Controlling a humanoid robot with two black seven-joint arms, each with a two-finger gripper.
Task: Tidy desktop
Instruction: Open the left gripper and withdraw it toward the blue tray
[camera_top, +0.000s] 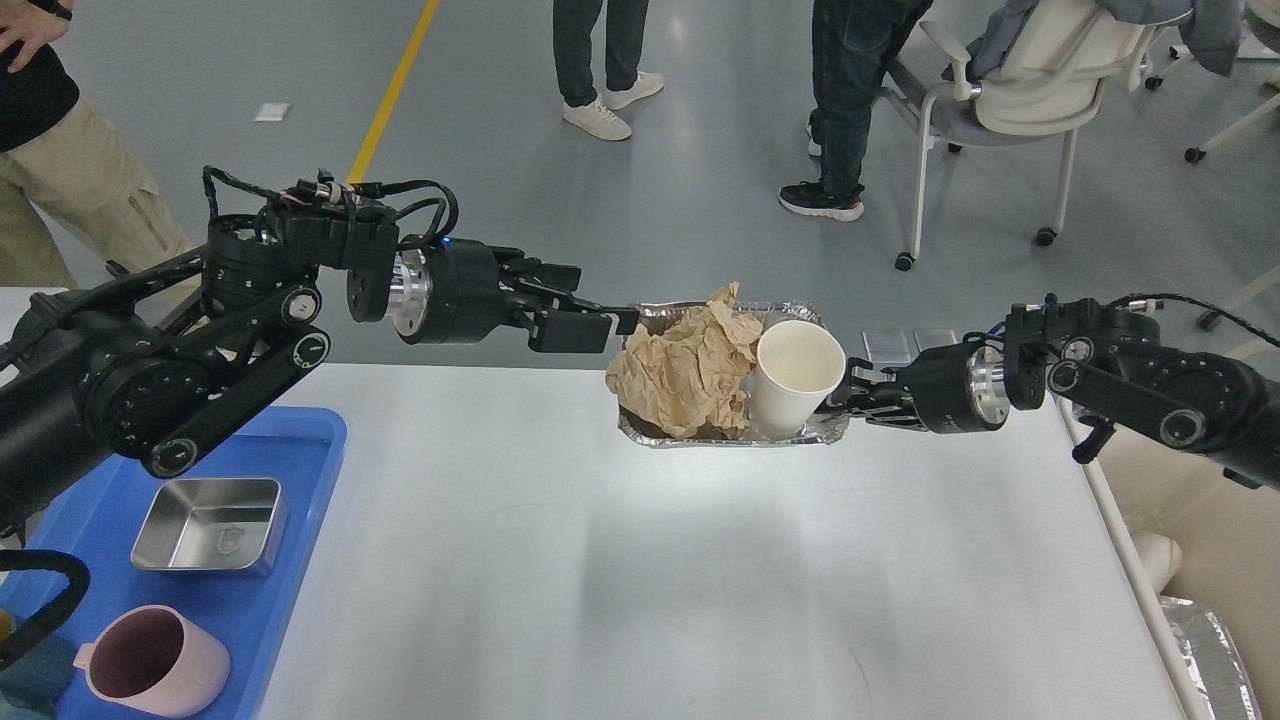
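The white desktop (650, 580) fills the lower middle of the head view. A foil tray (655, 437) hangs over the desktop's far edge, casting a shadow below it. In it lie a crumpled brown paper (685, 375) and an upright white paper cup (795, 385). My right gripper (847, 392) comes in from the right and is shut on the tray's right rim. My left gripper (592, 308) is open and empty, just left of the paper and apart from it.
A blue bin (300, 610) at the desktop's left holds a steel box (210, 525) and a pink cup (155, 660). A cream-coloured bin (1190, 520) with crumpled foil (1210, 650) stands to the right. People and a chair (1030, 90) stand beyond the far edge.
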